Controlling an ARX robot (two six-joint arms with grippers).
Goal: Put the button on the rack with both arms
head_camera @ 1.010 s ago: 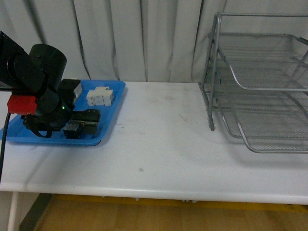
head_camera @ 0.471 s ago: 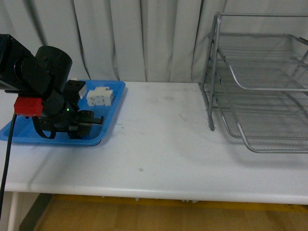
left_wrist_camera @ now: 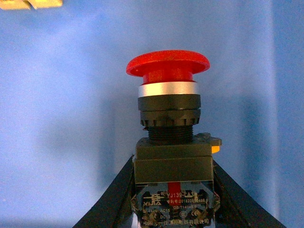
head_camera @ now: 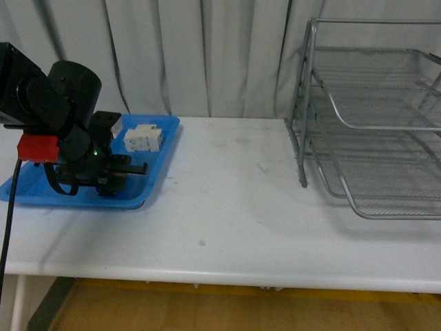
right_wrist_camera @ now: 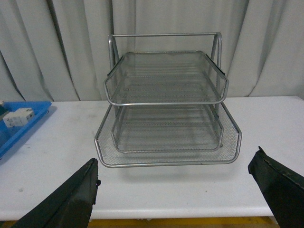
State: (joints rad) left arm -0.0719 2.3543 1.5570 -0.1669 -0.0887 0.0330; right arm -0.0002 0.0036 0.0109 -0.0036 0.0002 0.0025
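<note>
Button (left_wrist_camera: 168,156) clamped by its body in left jaws, cap pointing outward. Rack (head_camera: 372,127) well apart to the right, nearer the right jaws, which are apart and empty.

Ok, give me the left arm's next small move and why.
Probably lift the left gripper straight up: its fingers press both sides of the red-capped black push button, low over the flat blue plastic tray, far from the silver wire-mesh rack.

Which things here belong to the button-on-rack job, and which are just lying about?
Job: button, rack, left gripper (jaws shut on the button), right gripper (jaws open).
Lying about: blue tray, white block.
</note>
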